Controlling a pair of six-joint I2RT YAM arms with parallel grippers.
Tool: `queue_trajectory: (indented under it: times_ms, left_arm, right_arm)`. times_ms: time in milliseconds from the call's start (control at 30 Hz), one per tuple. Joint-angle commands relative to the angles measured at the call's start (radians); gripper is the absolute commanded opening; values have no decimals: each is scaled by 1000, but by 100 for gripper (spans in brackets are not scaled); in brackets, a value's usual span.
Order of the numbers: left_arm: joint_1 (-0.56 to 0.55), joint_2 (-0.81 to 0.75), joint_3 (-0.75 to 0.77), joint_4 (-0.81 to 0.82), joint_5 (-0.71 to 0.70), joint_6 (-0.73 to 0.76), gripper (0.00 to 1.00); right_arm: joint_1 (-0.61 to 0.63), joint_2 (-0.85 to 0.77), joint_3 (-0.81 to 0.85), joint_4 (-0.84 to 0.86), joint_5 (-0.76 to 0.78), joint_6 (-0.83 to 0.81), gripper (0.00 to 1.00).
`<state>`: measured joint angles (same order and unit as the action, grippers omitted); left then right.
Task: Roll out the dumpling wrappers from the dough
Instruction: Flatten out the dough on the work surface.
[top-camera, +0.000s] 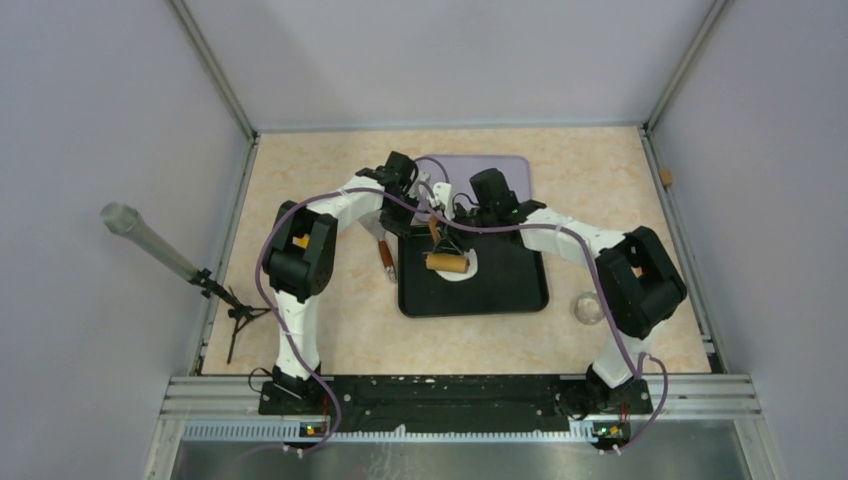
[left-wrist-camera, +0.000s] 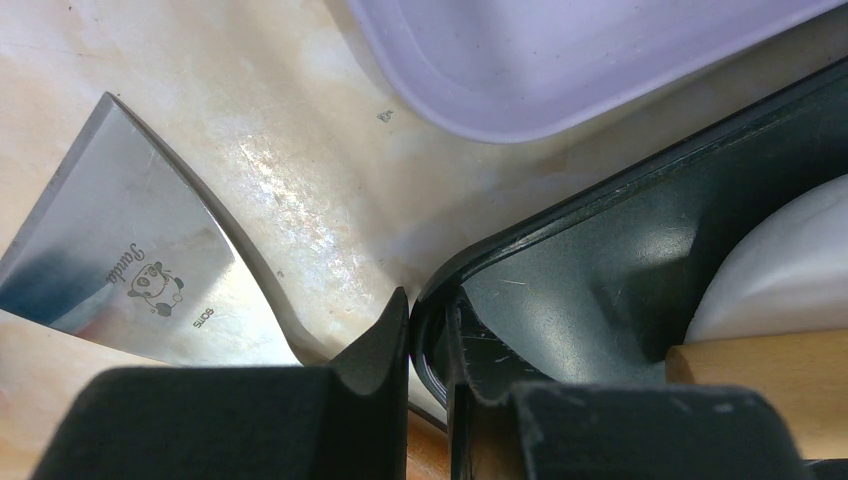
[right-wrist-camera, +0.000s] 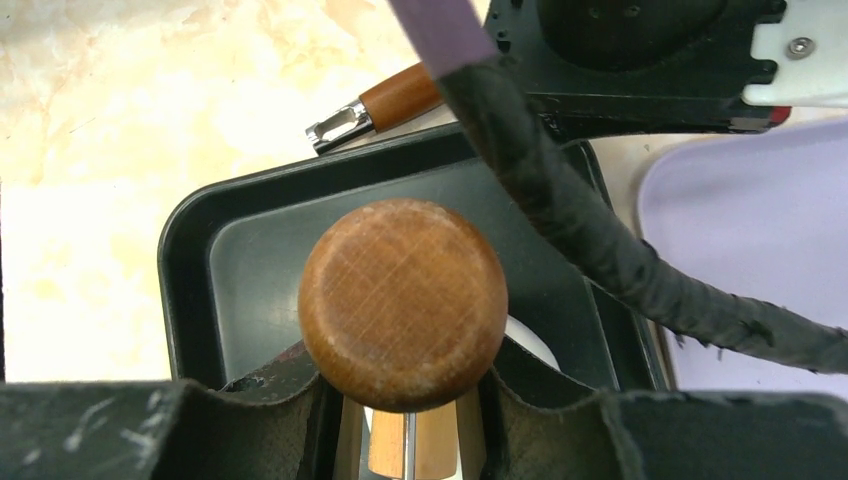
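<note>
Beige marbled table, grey walls. See the left gripper pinching the black tray rim, the right gripper clamping the roller.

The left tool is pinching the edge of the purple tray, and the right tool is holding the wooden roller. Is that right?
Not quite. The left tool is pinching the rim of the black tray, not the purple tray. The left wrist view shows it. The right tool is holding the wooden roller.
</note>
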<state>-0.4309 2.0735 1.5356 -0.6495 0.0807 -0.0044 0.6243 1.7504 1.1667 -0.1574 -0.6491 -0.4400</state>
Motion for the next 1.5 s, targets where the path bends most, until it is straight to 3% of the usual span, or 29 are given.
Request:
queue_trajectory:
  times_ms: [0,633,900,1033,1133,1467]
  left_arm:
    - [-4,40,3,43,-54,-5,0]
    - [-8,40,5,43,-49,-5,0]
    - [-41,21,2,21,74,120,0]
    - [-77,16,12,-13,115,184,0]
    - [-103,11,15,-27,136,221,0]
    - [-120,44,49,-56,112,224,0]
  right_arm:
    - [35,80,-86,-241,52,-34,0]
    - [48,-41,-115,-327,-45,-112,0]
    - [-94,-260,-45,-382,-199,-371,0]
    - [-176,-328,-49,-326,-248,-502,0]
    - [-203,-300,-28,-309,-283,-578,0]
    - [-235,-81,42,-543,-335,-875,0]
